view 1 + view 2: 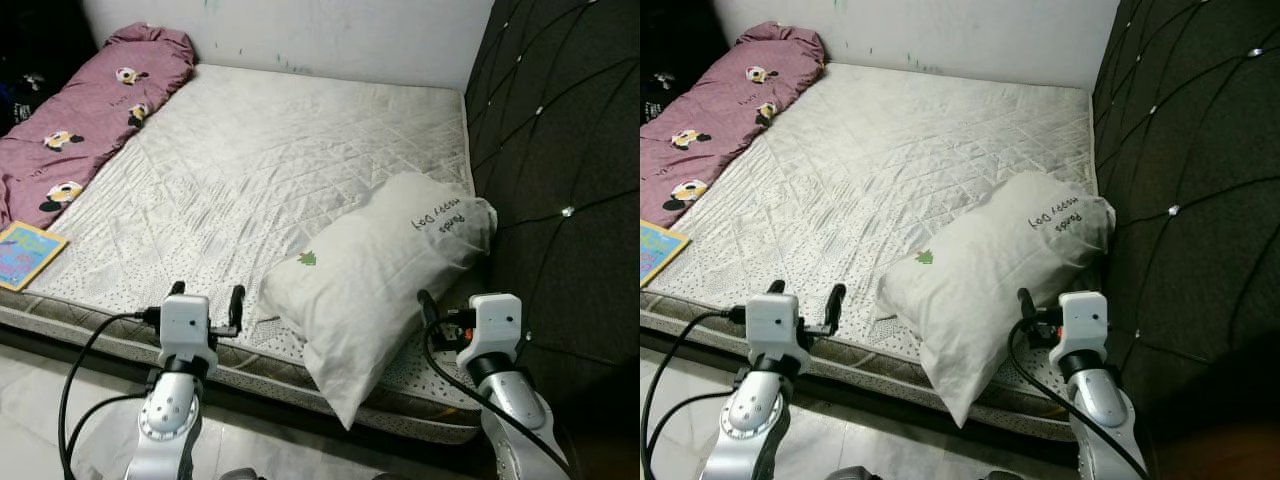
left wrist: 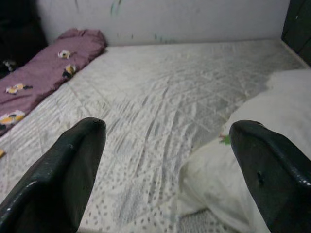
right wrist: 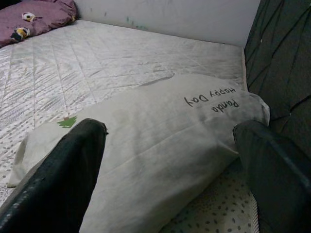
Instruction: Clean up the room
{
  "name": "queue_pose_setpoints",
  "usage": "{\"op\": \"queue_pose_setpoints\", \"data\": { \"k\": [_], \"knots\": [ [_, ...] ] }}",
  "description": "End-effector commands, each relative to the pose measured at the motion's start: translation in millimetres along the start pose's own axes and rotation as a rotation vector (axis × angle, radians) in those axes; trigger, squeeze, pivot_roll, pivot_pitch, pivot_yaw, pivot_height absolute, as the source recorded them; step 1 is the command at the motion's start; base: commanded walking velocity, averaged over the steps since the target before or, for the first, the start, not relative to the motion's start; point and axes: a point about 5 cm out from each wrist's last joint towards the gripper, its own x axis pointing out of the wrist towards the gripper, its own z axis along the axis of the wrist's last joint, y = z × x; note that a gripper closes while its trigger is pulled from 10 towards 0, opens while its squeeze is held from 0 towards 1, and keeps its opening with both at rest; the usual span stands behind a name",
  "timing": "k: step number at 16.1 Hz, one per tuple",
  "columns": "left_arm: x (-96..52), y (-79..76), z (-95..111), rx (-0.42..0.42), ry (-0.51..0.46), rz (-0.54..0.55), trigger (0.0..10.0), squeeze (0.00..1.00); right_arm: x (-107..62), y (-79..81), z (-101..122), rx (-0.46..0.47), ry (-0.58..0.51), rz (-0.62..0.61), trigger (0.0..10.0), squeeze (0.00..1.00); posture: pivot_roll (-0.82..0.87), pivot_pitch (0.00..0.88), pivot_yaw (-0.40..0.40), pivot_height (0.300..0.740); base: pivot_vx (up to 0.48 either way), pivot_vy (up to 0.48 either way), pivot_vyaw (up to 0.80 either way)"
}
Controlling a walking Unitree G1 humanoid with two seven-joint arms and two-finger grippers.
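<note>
Left gripper [image 1: 207, 295] – fingers spread, at 7 o'clock over mattress [image 1: 260, 160] edge. Right gripper [image 3: 170, 170] – fingers spread, facing white pillow [image 1: 375, 275], which lies at 4 o'clock beside headboard [image 1: 560, 170]. Maroon bolster [image 1: 90, 110] at 10 o'clock.

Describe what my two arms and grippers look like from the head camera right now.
Both arms are silver metal with round joint housings. Each ends in a white boxy wrist block carrying the left gripper and right gripper, with long black fingers. Black cables loop beside each arm.
</note>
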Motion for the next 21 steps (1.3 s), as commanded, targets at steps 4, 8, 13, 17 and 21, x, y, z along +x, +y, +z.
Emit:
{"op": "queue_pose_setpoints", "data": {
  "k": [4, 8, 13, 17, 21],
  "knots": [
    [5.2, 4.8, 2.3, -0.001, -0.003, 0.006, 10.0, 0.0, 10.5, -2.5, 12.0, -0.002, -0.035, 0.027, 10.0, 0.0, -0.04, 0.0, 0.014, 0.74, 0.0, 0.0, -0.8],
    [3.0, 1.3, -0.7, -0.023, 0.014, -0.002, 10.0, 0.0, 10.8, -1.9, 11.0, 0.001, -0.025, 0.031, 10.0, 0.0, -0.04, 0.0, 0.013, 0.74, 0.0, 0.0, -0.8],
    [2.8, -3.6, 1.3, -0.041, 0.0, -0.062, 10.0, 0.0, 10.9, -0.2, 12.1, -0.012, -0.039, 0.046, 10.0, 0.0, -0.04, 0.0, 0.005, 0.74, 0.0, 0.0, -0.32],
    [1.2, -5.0, 1.2, -0.049, -0.002, -0.074, 10.0, 0.0, 13.9, -3.5, 12.9, -0.061, -0.042, 0.018, 10.0, 0.0, -0.04, 0.0, -0.002, 0.74, 0.061, 0.0, 0.0],
    [0.8, -5.0, 1.0, -0.049, -0.001, -0.082, 10.0, 0.0, 14.1, -4.8, 10.5, -0.035, -0.035, -0.002, 10.0, 0.0, -0.04, 0.0, 0.001, 0.74, 0.122, 0.0, 0.0]
  ]
}}
